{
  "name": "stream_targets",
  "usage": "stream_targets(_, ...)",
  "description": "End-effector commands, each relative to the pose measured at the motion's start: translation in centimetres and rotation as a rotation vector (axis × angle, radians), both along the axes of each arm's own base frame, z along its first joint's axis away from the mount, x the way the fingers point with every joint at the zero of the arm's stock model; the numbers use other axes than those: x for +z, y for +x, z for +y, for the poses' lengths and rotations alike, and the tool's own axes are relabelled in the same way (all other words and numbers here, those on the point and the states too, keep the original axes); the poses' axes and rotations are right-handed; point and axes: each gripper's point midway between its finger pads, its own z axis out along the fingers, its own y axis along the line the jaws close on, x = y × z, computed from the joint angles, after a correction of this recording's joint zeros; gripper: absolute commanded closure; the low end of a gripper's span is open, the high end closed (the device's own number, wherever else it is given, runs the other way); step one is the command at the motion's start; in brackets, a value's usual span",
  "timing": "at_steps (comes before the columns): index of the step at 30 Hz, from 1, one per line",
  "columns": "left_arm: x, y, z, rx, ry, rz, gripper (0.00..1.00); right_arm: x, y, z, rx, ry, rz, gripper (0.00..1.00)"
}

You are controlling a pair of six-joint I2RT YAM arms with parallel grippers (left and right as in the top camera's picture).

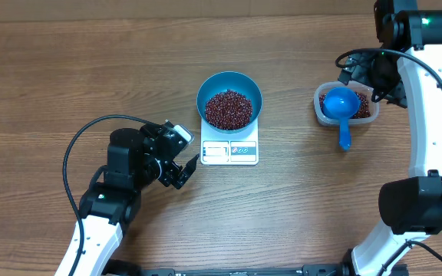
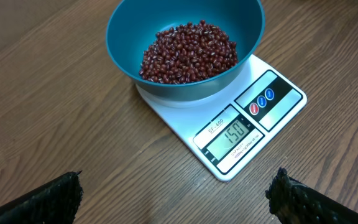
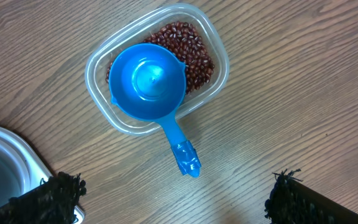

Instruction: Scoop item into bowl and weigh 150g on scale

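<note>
The teal bowl (image 1: 229, 86) (image 2: 129, 43) stands on the white scale (image 1: 230, 151) (image 2: 185, 115), holding a heap of red-brown beans (image 1: 229, 109) (image 2: 188, 53). In the left wrist view the scale's display (image 2: 234, 135) reads 150. My left gripper (image 1: 186, 152) (image 2: 179, 196) hovers over the table just left of the scale's front, open and holding nothing. Over the clear tub, my right gripper (image 3: 173, 199) is also open, with nothing between its fingers.
A clear tub (image 1: 373, 115) (image 3: 219, 68) at the right holds more beans (image 3: 194, 50). A bright blue scoop (image 1: 340, 106) (image 3: 148, 81) rests in it, its handle (image 3: 185, 155) sticking out over the rim. Bare wood tabletop (image 1: 67, 84) lies all around.
</note>
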Motion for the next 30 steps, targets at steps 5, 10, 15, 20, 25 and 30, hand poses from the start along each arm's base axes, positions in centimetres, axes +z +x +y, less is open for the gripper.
stream_targets(5, 0.4, -0.1, 0.2, 0.016, -0.009, -0.010, 0.00, 1.8, 0.0, -0.2, 0.003, -0.015, -0.059, 0.00)
stream_targets(10, -0.5, -0.8, 0.4, 0.016, 0.003, 0.039, 0.01, 1.8, 0.0, -0.2, 0.003, -0.015, -0.059, 0.00)
stream_targets(15, -1.0, -1.5, 0.4, 0.008, 0.003, 0.073, 0.01, 1.8, 0.0, -0.2, 0.003, -0.015, -0.059, 0.00)
stream_targets(20, -0.1, -1.8, 0.0, -0.011, -0.018, 0.048, 0.00, 1.8, 0.0, -0.2, 0.003, -0.015, -0.059, 0.00)
stream_targets(25, 1.3, -2.9, -1.3, -0.081, -0.071, 0.024, 0.00, 1.8, 0.0, -0.2, 0.003, -0.015, -0.059, 0.00)
stream_targets(30, 2.0, -3.6, -2.4, -0.126, -0.083, 0.004, 0.01, 1.8, 0.0, -0.2, 0.003, -0.015, -0.059, 0.00)
